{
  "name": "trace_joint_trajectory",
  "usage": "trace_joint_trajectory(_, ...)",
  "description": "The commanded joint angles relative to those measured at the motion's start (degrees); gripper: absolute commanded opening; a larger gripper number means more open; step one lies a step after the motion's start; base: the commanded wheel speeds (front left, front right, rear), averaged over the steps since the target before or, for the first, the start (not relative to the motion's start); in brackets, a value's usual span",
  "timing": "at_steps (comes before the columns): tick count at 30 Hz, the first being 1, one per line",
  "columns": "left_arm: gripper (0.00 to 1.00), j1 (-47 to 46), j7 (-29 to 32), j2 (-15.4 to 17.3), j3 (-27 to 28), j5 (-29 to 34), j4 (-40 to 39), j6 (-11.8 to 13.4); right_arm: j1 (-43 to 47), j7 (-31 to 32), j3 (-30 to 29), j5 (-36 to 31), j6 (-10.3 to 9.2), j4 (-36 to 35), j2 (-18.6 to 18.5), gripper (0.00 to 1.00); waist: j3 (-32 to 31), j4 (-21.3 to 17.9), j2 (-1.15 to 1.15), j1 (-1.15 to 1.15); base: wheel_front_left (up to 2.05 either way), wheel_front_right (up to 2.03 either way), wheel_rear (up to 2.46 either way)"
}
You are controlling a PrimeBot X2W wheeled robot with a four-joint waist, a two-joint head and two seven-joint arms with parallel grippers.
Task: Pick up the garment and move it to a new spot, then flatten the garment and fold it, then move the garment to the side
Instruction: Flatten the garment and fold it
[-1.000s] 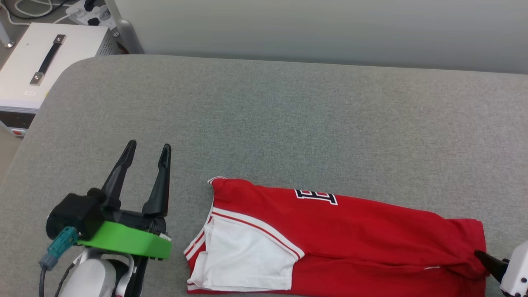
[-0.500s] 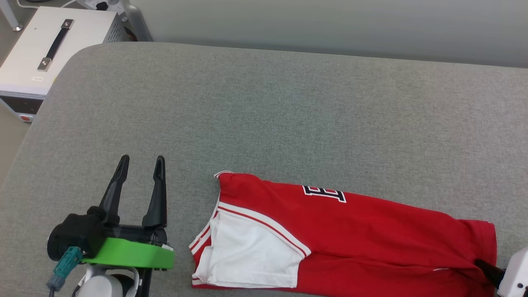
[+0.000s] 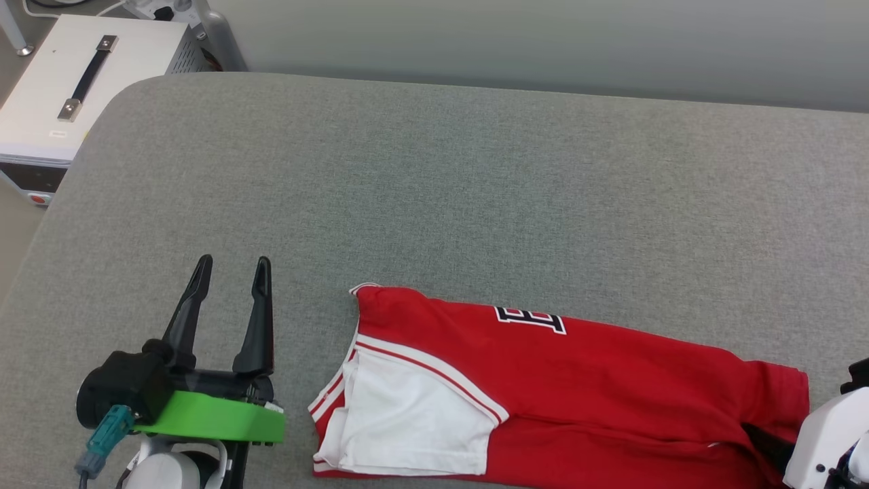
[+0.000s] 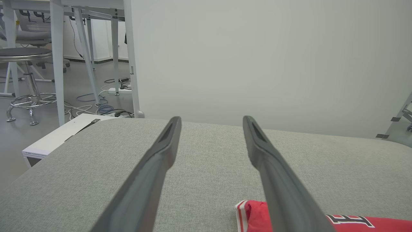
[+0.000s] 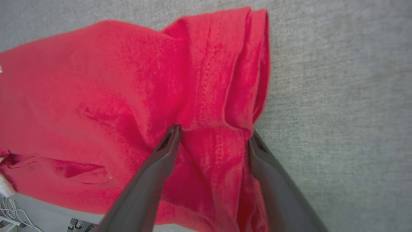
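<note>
Now | right gripper (image 5: 214,131) spread astride garment (image 3: 611,380) hem | left gripper (image 3: 233,261) beside other end

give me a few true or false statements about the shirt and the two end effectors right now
1. The garment lies on the grey fabric surface. True.
2. The left end effector grips the white sleeve. False: it is open, clear of the garment.
3. The right end effector is open, its fingers straddling the red hem. True.
4. The whole print shows. False: only part of it shows at a fold.
</note>
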Motion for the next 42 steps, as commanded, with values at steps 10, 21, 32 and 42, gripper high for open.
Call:
trace_joint_trajectory(10,1.0,-0.5,-0.3,0.8,-0.3,-0.8,0.1,-0.1,-0.2,-2.7,3.1,1.3,0.03,5.3,1.7,0.0,-0.1,-0.4,0.0,0.0,0.0,0.0,0.0)
trace_joint_trajectory(21,1.0,0.0,-0.3,1.0,-0.5,-0.9,0.4,-0.2,-2.5,-9.6,0.1,-1.7,0.03,6.1,-3.2,0.0,-1.1,-1.0,0.0,0.0,0.0,0.0,0.0)
trace_joint_trajectory(32,1.0,0.8,-0.3,0.6,-0.5,-0.9,0.5,-0.2,-4.6,-12.4,-7.2,-9.9,0.03,7.3,-7.3,0.0,-2.4,-1.0,0.0,0.0,0.0,0.0,0.0)
trace_joint_trajectory(42,1.0,2.0,-0.3,0.2,-1.4,-1.5,1.3,-0.2,-0.5,-11.8,-3.9,-8.3,0.03,0.8,-3.4,0.0,-5.0,-1.1,0.0,0.0,0.0,0.0,0.0)
